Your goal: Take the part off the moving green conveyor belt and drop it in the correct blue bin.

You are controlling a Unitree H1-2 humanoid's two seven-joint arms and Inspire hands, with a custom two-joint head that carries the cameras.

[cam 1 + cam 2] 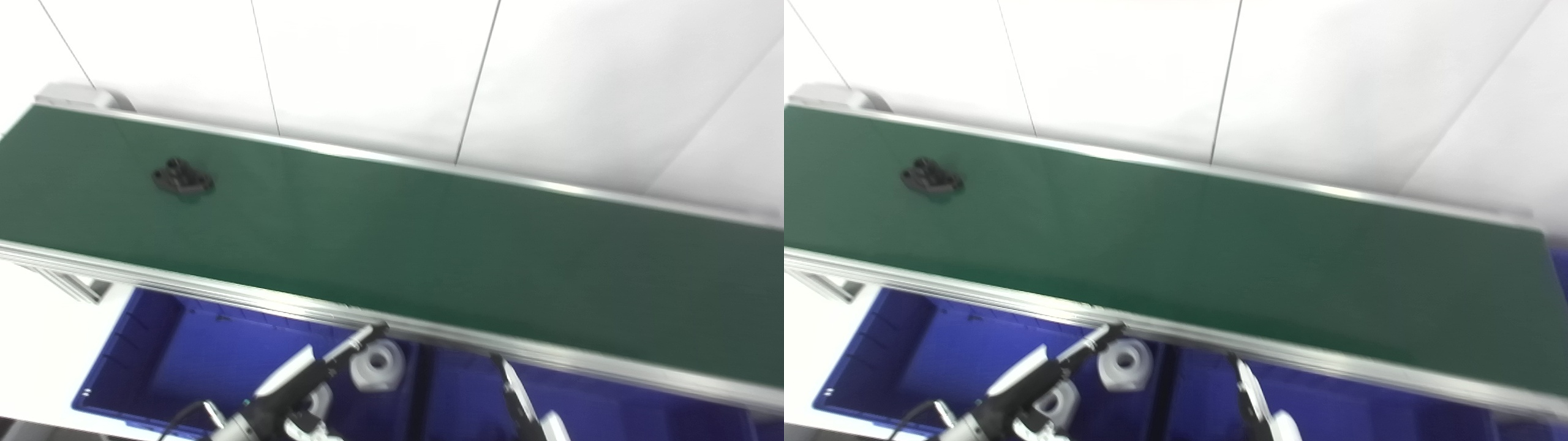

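Observation:
A small black part (182,179) lies on the green conveyor belt (429,245) near its left end; it also shows in the right eye view (931,178). My left hand (300,383) sits low at the bottom edge over the left blue bin (147,367), fingers apart, holding nothing, one finger reaching up to the belt's front rail. My right hand (520,404) is mostly cut off at the bottom edge over the right blue bin (465,392); only a finger or two shows. Both hands are far from the black part.
Two white ring-shaped parts (378,365) lie in the left bin, one partly behind my left hand. The belt's aluminium front rail (429,334) runs above the bins. A white panelled wall (392,73) stands behind the belt.

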